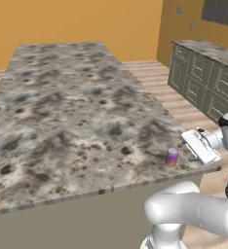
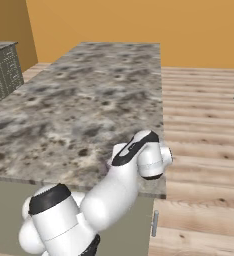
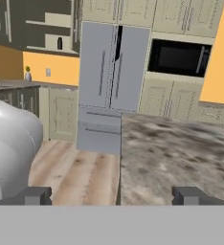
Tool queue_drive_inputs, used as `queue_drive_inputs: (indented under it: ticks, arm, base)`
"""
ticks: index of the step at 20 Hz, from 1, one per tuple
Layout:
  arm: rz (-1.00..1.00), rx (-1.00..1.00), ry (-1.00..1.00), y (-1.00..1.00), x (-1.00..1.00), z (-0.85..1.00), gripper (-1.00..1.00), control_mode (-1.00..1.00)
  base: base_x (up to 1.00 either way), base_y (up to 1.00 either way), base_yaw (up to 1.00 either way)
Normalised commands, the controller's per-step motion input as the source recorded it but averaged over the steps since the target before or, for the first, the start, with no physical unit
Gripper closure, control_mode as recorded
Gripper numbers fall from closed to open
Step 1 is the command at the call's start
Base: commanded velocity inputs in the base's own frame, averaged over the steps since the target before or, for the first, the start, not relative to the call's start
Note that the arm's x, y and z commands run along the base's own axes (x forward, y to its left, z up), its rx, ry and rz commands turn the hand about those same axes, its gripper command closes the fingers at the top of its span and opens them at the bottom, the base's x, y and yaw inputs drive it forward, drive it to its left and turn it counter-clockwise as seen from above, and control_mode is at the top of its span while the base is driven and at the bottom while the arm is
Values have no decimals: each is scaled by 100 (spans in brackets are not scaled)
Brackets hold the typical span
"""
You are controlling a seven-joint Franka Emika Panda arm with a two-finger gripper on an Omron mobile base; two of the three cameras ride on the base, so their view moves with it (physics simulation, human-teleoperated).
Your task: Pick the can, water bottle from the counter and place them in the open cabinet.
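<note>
The can [image 1: 172, 157], purple with an orange lower band, stands upright on the speckled counter [image 1: 77, 97] close to its near right corner. My gripper [image 1: 196, 148] hovers just right of the can, at the counter's edge, apart from it. In the hand view my gripper [image 3: 114, 196] is open, its fingertips [image 3: 37, 195] wide apart with nothing between them, and the counter [image 3: 181, 148] stretches away on the right. Far off at upper left is the open cabinet [image 3: 42, 24]. A slim black upright thing [image 3: 60, 43], apparently the water bottle, stands on its shelf.
A tall grey double-door fridge [image 3: 114, 72] and a built-in microwave [image 3: 180, 57] stand beyond the counter's far end. A small vase [image 3: 28, 74] sits on the side counter. Olive base cabinets [image 1: 203, 82] line the right wall, with wooden floor [image 1: 155, 78] between.
</note>
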Motion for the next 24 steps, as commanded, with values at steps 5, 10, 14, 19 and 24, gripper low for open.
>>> queue_drive_inputs:
  ticks: [5,10,14,19,24]
  arm:
    - [0,0,0,-3,27,-16,-100,-100]
    - [0,0,0,-4,25,-15,-100,-100]
    - [1,0,0,-1,18,-19,-100,-100]
    - [0,0,0,0,14,-24,-100,-100]
    - [0,0,0,-1,18,-15,-100,-100]
  base:
    - [0,0,0]
    - [0,0,0]
    - [0,0,0]
    - [0,0,0]
    - [0,0,0]
